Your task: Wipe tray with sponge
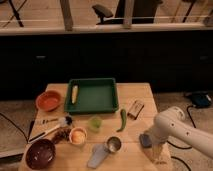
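Hovering low over the worktop's front right corner, the hand is sitting just beside the sponge — whether it is gripping, I cannot tell. Wiping is not yet starting — the tray is lying well apart, with a yellow piece inside.

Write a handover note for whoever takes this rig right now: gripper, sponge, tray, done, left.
Gripper: low over the front right corner of the table, right beside the sponge; contact with it cannot be told.
Sponge: on the table, front right, far from the tray.
Tray: back centre, with a yellow corn cob lying along its left side.
Done: no wiping yet; the sponge is not at the tray.
Left: take the sponge, carry it to the tray, wipe, probably working around the cob.
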Action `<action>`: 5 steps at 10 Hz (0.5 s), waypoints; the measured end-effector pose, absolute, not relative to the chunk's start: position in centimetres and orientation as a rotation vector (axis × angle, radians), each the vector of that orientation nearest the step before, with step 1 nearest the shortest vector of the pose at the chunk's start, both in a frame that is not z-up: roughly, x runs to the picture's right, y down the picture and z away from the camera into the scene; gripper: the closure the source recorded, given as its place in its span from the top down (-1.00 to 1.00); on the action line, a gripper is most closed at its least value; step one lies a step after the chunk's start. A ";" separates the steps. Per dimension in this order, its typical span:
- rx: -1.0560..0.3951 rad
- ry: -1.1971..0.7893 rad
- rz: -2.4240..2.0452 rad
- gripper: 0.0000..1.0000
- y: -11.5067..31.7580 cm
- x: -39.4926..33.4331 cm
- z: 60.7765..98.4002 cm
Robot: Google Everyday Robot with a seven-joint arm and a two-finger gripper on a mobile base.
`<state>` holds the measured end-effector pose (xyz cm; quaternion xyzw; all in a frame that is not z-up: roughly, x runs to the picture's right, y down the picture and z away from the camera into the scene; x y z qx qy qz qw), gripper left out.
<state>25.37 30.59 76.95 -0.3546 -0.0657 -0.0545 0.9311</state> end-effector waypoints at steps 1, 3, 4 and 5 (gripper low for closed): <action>-0.725 -0.135 -0.112 0.56 30.6 25.3 76.9; -0.724 -0.137 -0.109 0.26 30.6 25.5 76.8; -0.723 -0.137 -0.107 0.20 30.5 25.6 76.7; -0.722 -0.138 -0.107 0.20 30.5 25.6 76.6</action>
